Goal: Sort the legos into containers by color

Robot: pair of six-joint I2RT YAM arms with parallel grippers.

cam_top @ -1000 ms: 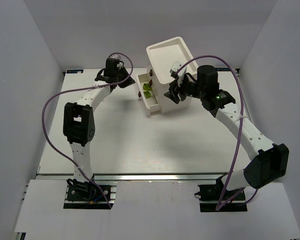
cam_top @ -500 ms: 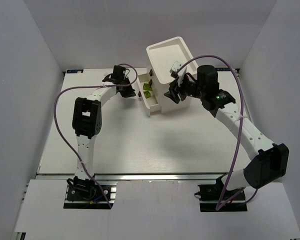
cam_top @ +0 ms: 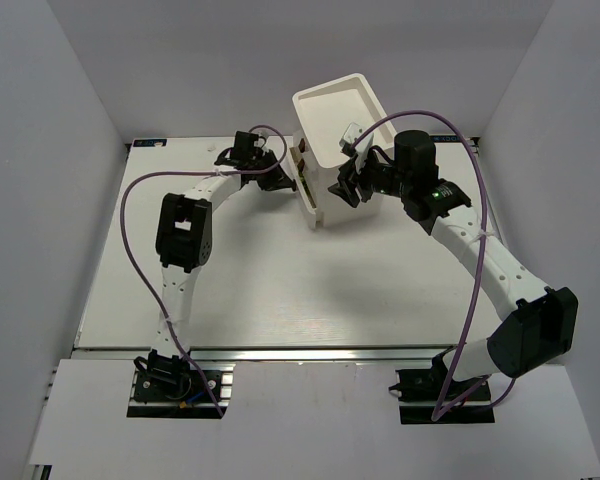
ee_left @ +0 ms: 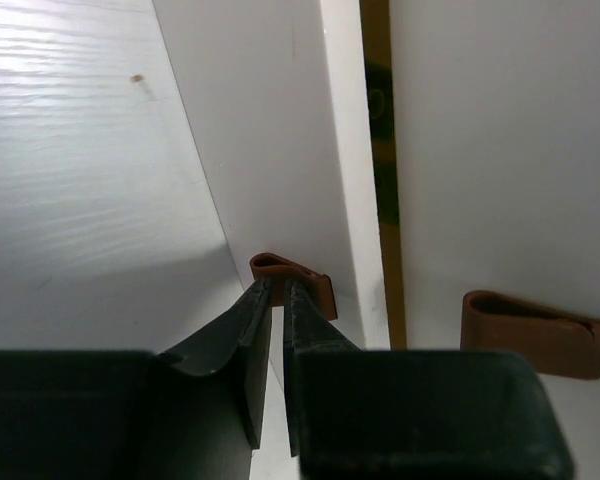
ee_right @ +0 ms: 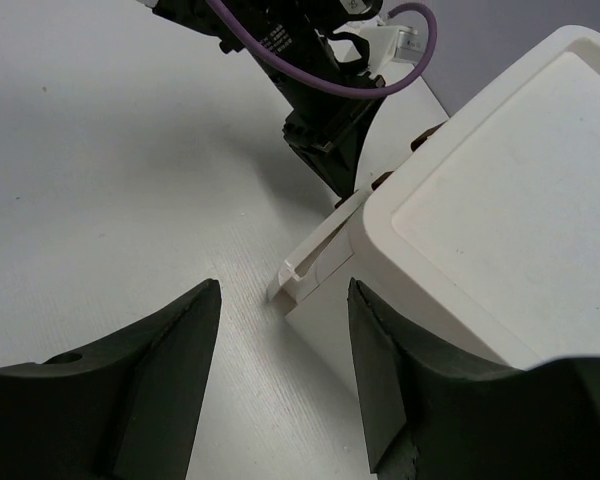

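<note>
Up close, the drawer (ee_left: pixel 270 150) was a flat, matte white panel with crisp square edges, and its knob (ee_left: pixel 305 280) showed as a small rounded brown lug with a dull sheen. Beside it lay a second drawer front (ee_left: pixel 500 140), equally plain and white, with a second knob (ee_left: pixel 535 325) of the same brown. Between the two panels ran a thin slit (ee_left: pixel 377 100) tinted yellowish and dark green. I could not tell whether that colour was bricks.

From the overhead camera, the drawer (cam_top: pixel 306 190) stood out only slightly from the left face of the cabinet (cam_top: pixel 332 120), a tall white box with rounded corners and a shallow recessed top. I could not tell which level of the stack it was. The right wrist camera showed the same drawer (ee_right: pixel 315 262) as a thin white lip jutting past the cabinet's smooth wall (ee_right: pixel 520 230).

My left gripper (ee_left: pixel 278 290) had its dark, tapered fingers drawn almost together, with only a hairline gap, and the tips were against the knob rather than around it. Overhead, it (cam_top: pixel 280 178) sat right at the drawer front.

My right gripper (ee_right: pixel 282 290) was spread wide and held nothing, its broad black fingers framing bare table. Overhead, it (cam_top: pixel 345 188) hung by the cabinet's near side.

The table (cam_top: pixel 280 290) was white with a faint grain, and a glossy purple cable (cam_top: pixel 130 230) looped off the left arm.
</note>
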